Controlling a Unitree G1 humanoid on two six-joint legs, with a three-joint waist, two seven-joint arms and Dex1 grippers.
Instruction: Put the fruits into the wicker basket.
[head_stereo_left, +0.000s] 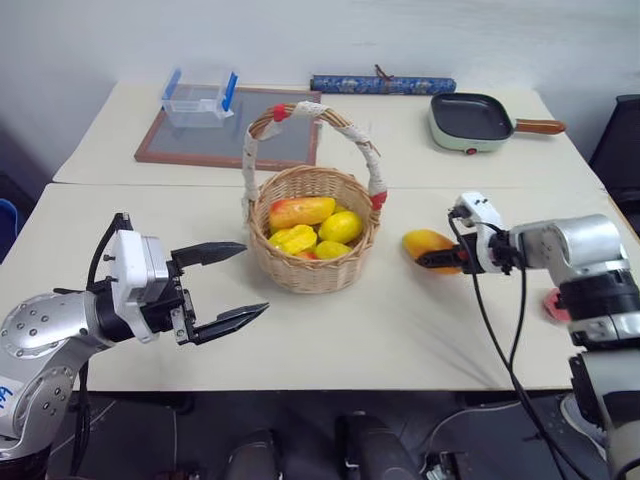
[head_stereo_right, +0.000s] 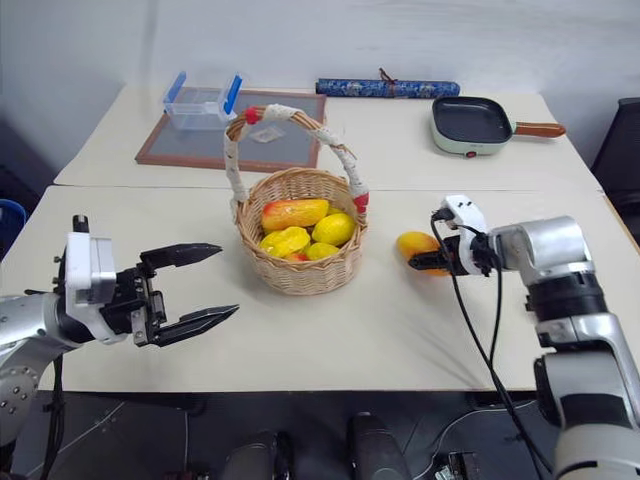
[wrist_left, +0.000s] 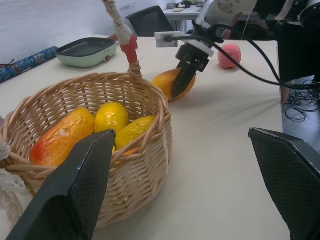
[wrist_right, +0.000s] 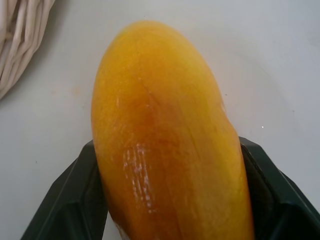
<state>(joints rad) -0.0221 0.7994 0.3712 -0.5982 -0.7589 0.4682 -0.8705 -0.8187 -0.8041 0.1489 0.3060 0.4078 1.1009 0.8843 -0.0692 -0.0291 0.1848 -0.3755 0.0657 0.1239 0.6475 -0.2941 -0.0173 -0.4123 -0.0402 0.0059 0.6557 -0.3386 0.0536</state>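
The wicker basket (head_stereo_left: 312, 270) stands mid-table and holds a red-blushed mango (head_stereo_left: 300, 212) and several yellow fruits (head_stereo_left: 340, 227). To its right a yellow-orange mango (head_stereo_left: 424, 242) lies on the table. My right gripper (head_stereo_left: 438, 258) is shut on that mango, and its black fingers (wrist_right: 70, 200) press both sides of the fruit (wrist_right: 165, 140). A pink peach (wrist_left: 229, 55) rests on the table beyond the right arm, near the right edge. My left gripper (head_stereo_left: 254, 278) hangs open and empty just left of the basket.
On the far table stand a clear box with blue handles (head_stereo_left: 200, 97) on a framed board (head_stereo_left: 225, 145), a rolled blue mat (head_stereo_left: 382, 85) and a green pan (head_stereo_left: 470, 122). A seam splits the two tables behind the basket.
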